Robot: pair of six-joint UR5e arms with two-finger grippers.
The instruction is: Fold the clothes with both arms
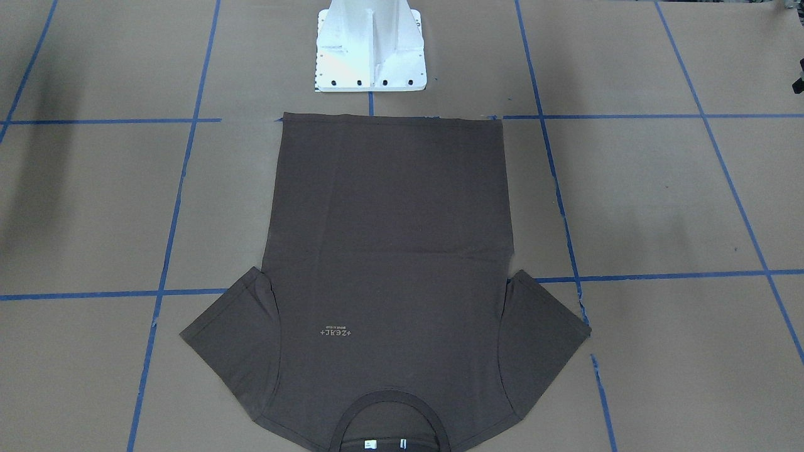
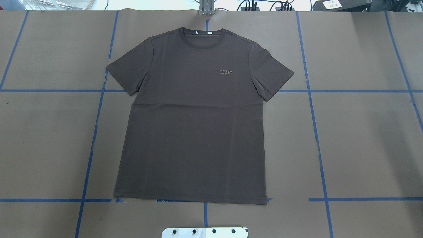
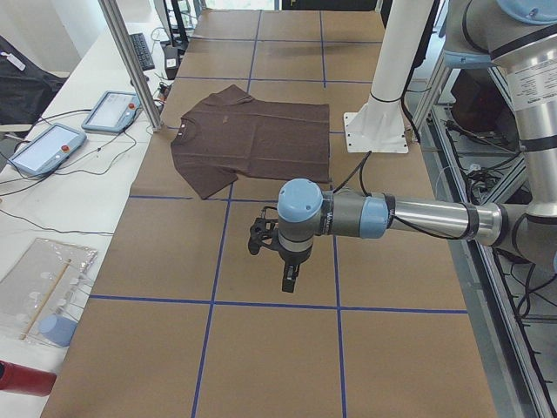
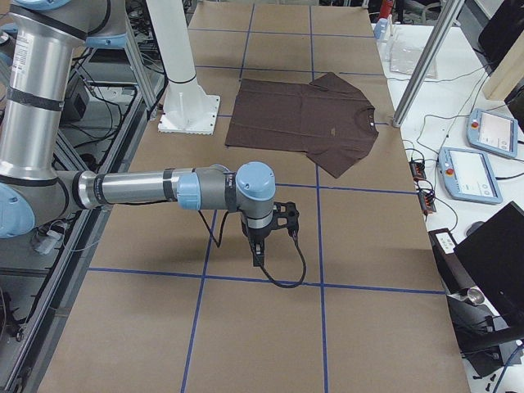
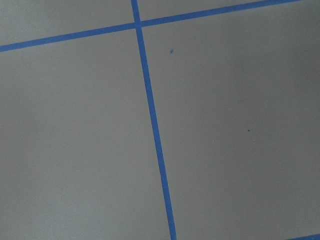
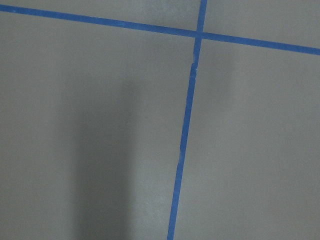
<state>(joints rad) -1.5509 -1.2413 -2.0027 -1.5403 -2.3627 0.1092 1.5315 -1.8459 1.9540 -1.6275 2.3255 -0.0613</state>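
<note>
The dark grey-brown T-shirt (image 2: 195, 125) lies flat and spread out, front up, on the brown paper table. Its collar (image 2: 201, 33) is at the far edge and its hem is near the pedestal. It also shows in the front view (image 1: 389, 251). The left gripper (image 3: 287, 279) hangs over bare table, well off to the shirt's side, and shows only in the exterior left view. The right gripper (image 4: 258, 255) hangs likewise on the other side, only in the exterior right view. I cannot tell if either is open or shut. Both wrist views show only paper and blue tape.
The white pedestal base (image 1: 370, 56) stands just behind the shirt's hem. Blue tape lines (image 2: 89, 158) grid the table. Teach pendants (image 3: 48, 148) lie on a side table past the collar end, beside an aluminium post (image 3: 130, 61).
</note>
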